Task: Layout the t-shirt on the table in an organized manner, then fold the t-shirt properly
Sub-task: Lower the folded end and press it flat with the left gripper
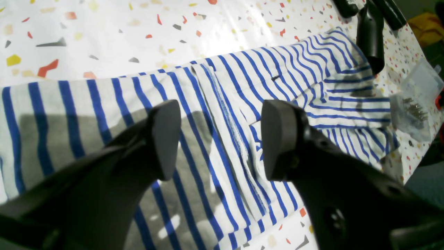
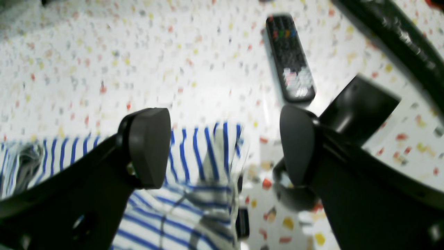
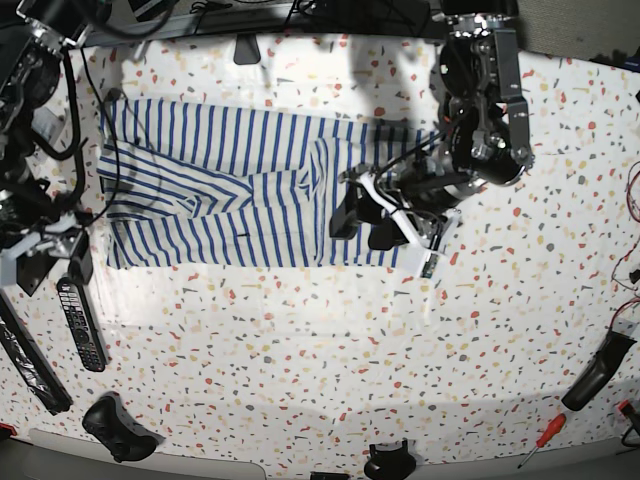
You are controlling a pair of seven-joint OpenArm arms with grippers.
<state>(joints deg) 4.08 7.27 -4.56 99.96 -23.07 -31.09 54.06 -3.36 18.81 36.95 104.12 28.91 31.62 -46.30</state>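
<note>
T-shirt point(image 3: 230, 190) lies folded lengthwise across the surface point(image 3: 300, 340); left pincer point(image 3: 365, 220) released over one end, right pincer point(image 2: 225, 146) released at the other.

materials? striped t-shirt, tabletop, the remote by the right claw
T-shirt: soft knit cloth, matte; it creases and shows a stitched hem.
Table: smooth, hard, slightly glossy speckled surface, maybe laminate; light glares off it.
Remote: likely black plastic with small buttons.

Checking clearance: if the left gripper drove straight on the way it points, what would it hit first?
Most likely the white, blue-striped cloth t-shirt: the left gripper, jaws open and empty, points down at its folded seam. Depth unclear; the speckled white table lies underneath.
</note>
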